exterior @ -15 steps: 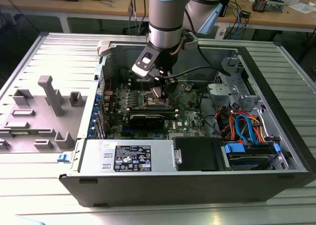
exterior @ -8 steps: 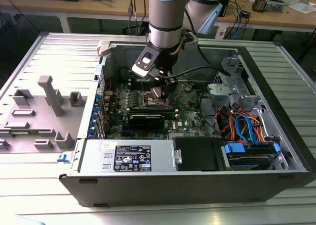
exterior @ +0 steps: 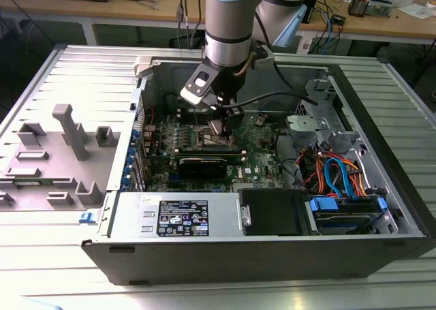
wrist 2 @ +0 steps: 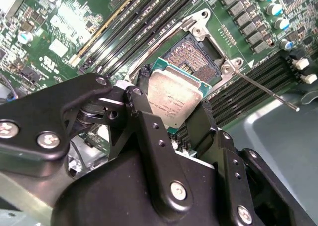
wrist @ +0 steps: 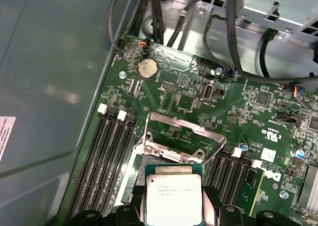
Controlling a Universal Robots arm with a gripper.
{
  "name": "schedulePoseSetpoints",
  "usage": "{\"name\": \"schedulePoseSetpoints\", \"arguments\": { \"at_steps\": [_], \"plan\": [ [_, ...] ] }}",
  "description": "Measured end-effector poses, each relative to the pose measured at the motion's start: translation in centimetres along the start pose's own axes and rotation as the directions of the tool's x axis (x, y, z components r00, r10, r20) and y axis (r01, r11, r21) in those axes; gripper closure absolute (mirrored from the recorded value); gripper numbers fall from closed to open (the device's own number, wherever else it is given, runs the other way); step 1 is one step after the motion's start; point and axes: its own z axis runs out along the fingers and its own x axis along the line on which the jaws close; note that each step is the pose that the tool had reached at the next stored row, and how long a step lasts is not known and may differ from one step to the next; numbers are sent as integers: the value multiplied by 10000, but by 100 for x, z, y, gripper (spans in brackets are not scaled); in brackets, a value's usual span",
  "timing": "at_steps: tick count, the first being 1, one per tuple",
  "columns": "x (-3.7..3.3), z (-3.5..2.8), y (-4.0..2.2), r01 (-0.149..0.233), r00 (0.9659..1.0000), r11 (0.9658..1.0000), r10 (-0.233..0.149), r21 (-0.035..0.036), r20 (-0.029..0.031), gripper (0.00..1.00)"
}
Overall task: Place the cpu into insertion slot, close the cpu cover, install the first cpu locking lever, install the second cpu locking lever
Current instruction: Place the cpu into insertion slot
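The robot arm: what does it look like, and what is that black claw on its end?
The arm is a thick, smooth silver-grey tube with a pale blue band at the top. A grey block with a dark window sits at its wrist, and a black cable loops away. The claw is the gripper: black jointed metal fingers fastened with silver screws.

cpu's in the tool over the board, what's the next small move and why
Probably nudge the tool sideways until the cpu sits centred over the slot. The tool grips the cpu above the board, and in the second wrist view it overlaps only the lower part of the open slot. The cover stands raised, so the way looks free.
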Motion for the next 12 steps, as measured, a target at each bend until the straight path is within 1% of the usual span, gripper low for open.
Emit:
{"name": "schedulePoseSetpoints", "arguments": {
  "at_steps": [1, 3, 5, 6, 7, 12],
  "plan": [
    [0, 1, 0, -214, 9998, 9998, 214, -2, 8, 45],
    [0, 3, 0, -698, 9976, 9976, 698, -10, 24, 45],
    [0, 4, 0, -1033, 9946, 9947, 1033, -13, 35, 45],
    [0, 5, 0, -1297, 9915, 9916, 1297, -18, 44, 45],
    [0, 5, 0, -1339, 9910, 9910, 1339, -18, 46, 45],
    [0, 5, 0, -1344, 9909, 9909, 1344, -19, 46, 45]
  ]
}}
